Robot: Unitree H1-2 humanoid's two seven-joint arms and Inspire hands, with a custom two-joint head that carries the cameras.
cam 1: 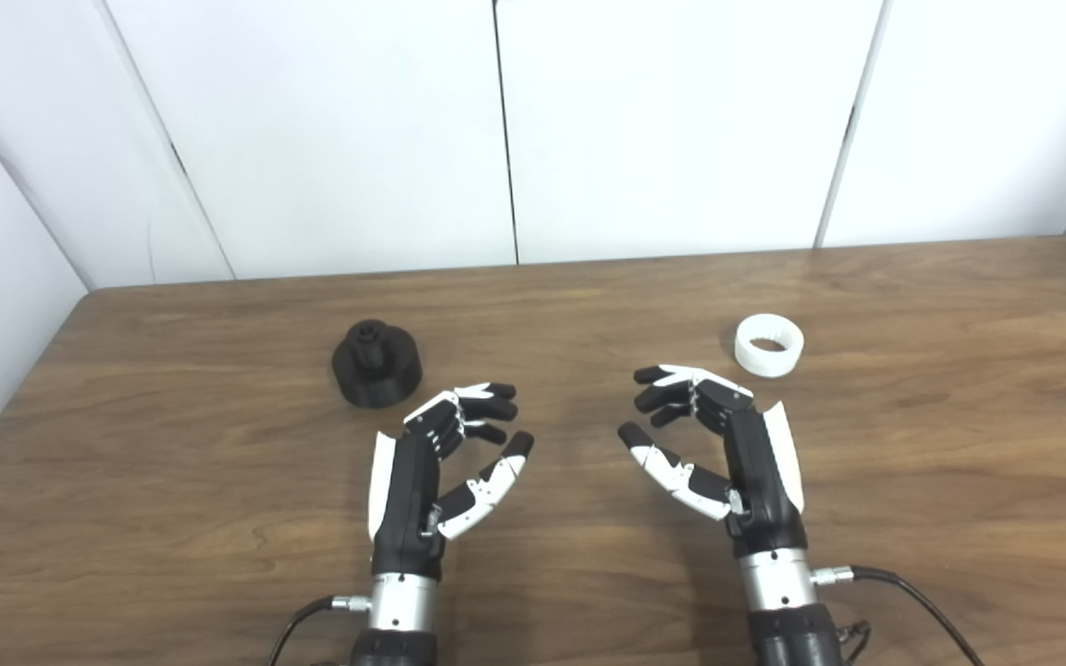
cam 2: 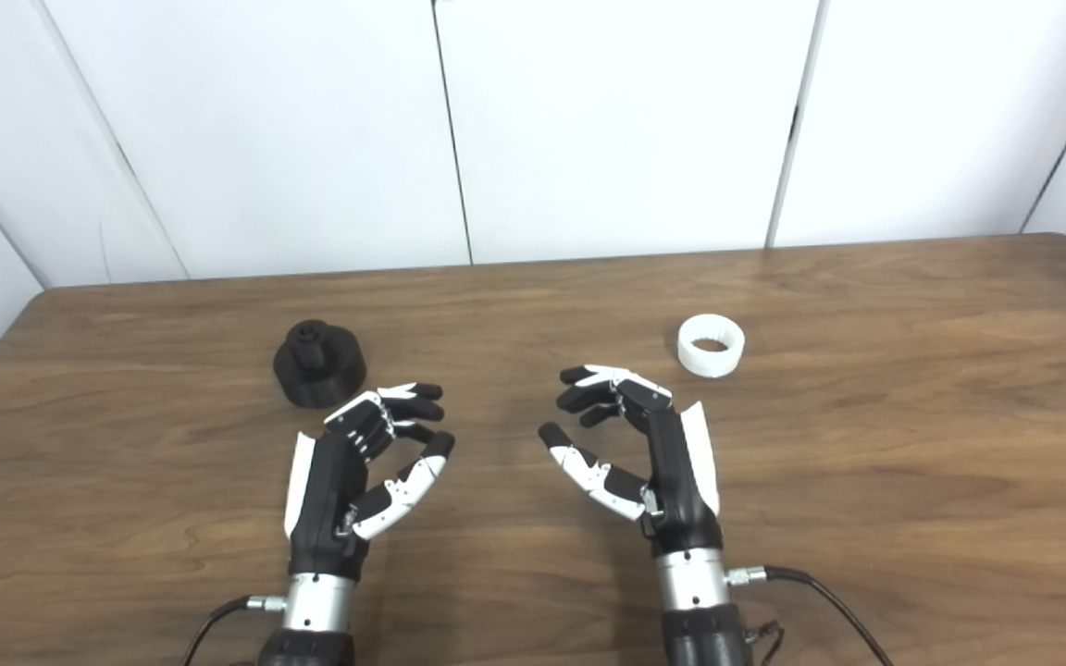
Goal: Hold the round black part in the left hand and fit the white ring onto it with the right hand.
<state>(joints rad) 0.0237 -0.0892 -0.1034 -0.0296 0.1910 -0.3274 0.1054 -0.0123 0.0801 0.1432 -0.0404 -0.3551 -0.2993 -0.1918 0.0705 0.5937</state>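
The round black part (cam 1: 376,363) stands on the wooden table (cam 1: 959,444), left of centre, with a small knob on top. My left hand (cam 1: 445,462) is open and empty, just to the near right of it, not touching. The white ring (cam 1: 769,345) lies flat on the table, right of centre. My right hand (cam 1: 713,444) is open and empty, near and slightly left of the ring, not touching. Both hands have fingers curled loosely with palms facing each other. The part (cam 2: 318,363) and ring (cam 2: 711,345) also show in the right eye view.
White wall panels (cam 1: 663,129) stand right behind the table's far edge. The table's left edge (cam 1: 6,416) runs well away from the black part. Cables (cam 1: 912,597) trail from both wrists at the near edge.
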